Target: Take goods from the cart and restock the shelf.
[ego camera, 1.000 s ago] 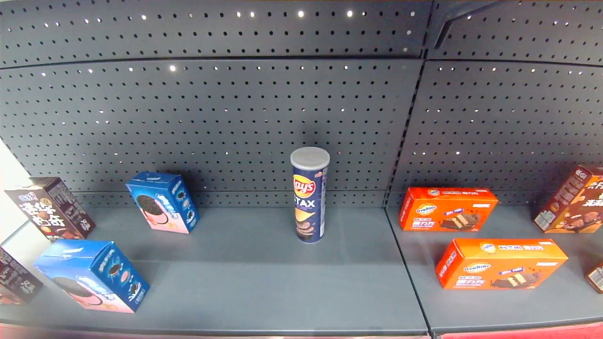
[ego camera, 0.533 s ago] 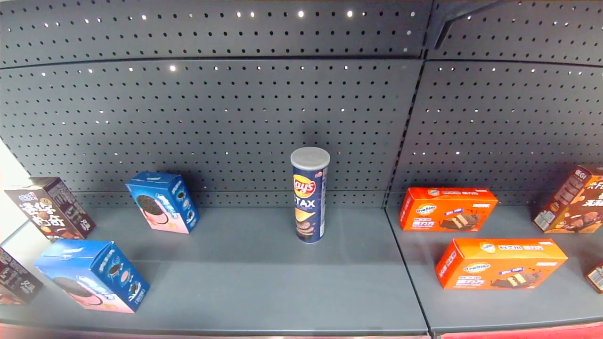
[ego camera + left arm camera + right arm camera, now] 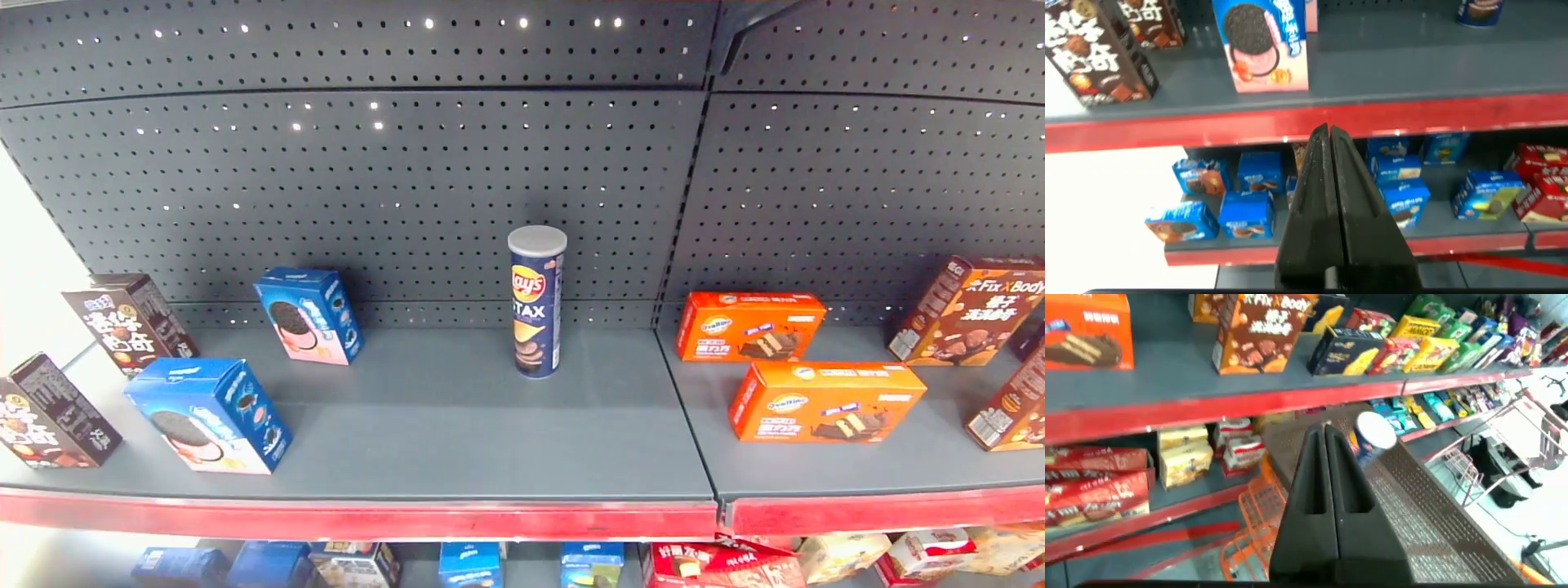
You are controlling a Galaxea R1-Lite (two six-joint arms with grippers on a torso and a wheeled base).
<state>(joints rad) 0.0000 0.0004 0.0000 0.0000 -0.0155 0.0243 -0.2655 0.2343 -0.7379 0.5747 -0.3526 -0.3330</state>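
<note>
Blue boxes [image 3: 212, 412] left of the standing chip can [image 3: 536, 300], faces out for shoppers; orange boxes [image 3: 824, 400] right of it. Bare shelf [image 3: 457, 441] around it, I judge, awaits stock. Left gripper [image 3: 1328, 135] and right gripper [image 3: 1324, 433] pressed together, empty. Spare can [image 3: 1374, 434] lies in the cart [image 3: 1437, 523], well below it.

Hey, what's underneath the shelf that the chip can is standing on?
A lower shelf holding blue boxes toward the left and red packs toward the right. In the head view, the upper shelf's red edge covers most of it.
</note>
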